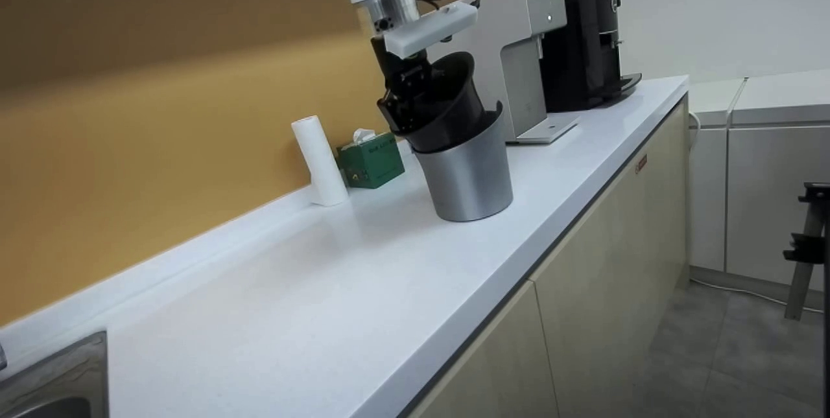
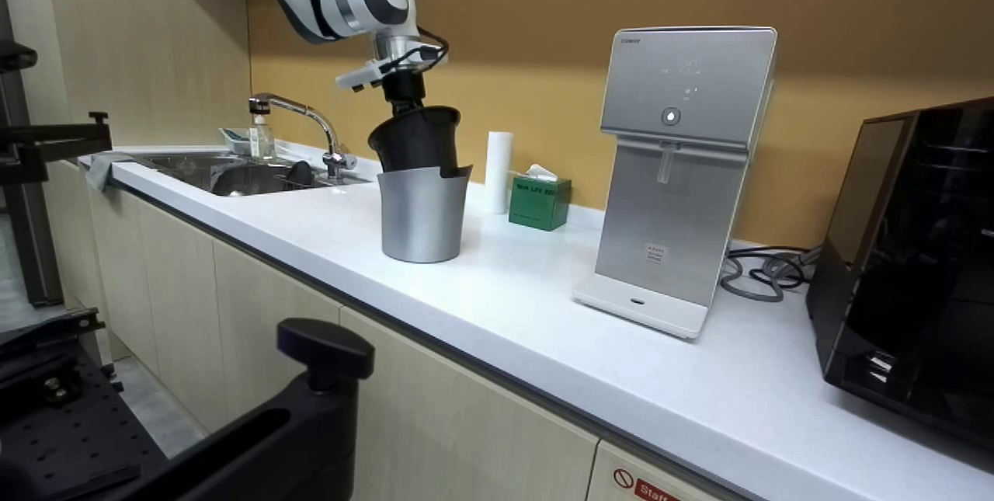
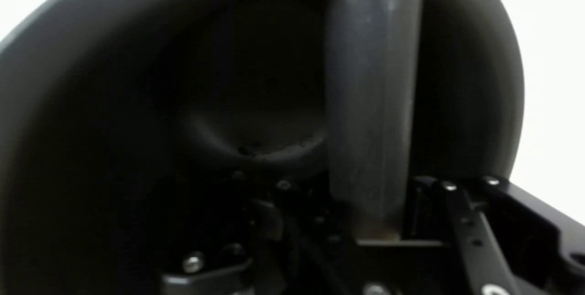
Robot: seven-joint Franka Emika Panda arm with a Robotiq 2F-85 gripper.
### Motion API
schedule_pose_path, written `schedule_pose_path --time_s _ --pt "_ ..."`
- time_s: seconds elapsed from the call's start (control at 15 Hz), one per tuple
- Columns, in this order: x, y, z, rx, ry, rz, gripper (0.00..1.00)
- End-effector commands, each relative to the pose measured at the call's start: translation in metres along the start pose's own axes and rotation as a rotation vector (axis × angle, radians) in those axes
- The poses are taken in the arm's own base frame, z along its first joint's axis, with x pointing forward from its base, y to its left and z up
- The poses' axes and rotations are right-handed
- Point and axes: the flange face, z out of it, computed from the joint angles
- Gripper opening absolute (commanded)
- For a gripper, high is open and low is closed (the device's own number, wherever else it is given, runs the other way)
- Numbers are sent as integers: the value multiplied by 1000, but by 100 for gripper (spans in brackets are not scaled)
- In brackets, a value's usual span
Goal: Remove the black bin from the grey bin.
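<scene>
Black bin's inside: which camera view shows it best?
The wrist view: it looks into the black bin, though shadow hides detail. Both exterior views show its outer wall and at most part of the inside.

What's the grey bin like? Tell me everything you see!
The grey bin is round and looks metallic, slightly narrower at the bottom. Its top edge rises to a point on one side. It stands upright on the white counter. The black bin is partly inside, sticking out the top, and seems to touch its rim. The inside is mostly hidden.

I count black bin point(image 2: 415, 142), one; grey bin point(image 2: 423, 217), one; roll point(image 2: 498, 173), one; tissue box point(image 2: 536, 204), one; dispenser point(image 2: 675, 213), one; sink point(image 1: 81, 367), one.
</scene>
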Motion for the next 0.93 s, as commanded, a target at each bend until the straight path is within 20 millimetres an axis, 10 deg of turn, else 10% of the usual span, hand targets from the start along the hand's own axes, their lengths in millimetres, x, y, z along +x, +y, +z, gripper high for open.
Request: schedule_pose_path --time_s 0.0,0.6,0.87 --pt "2 3 -39 -1 53 12 1" --pt "-17 -44 -131 64 177 -51 1" --pt "-38 -80 -136 85 146 -121 1"
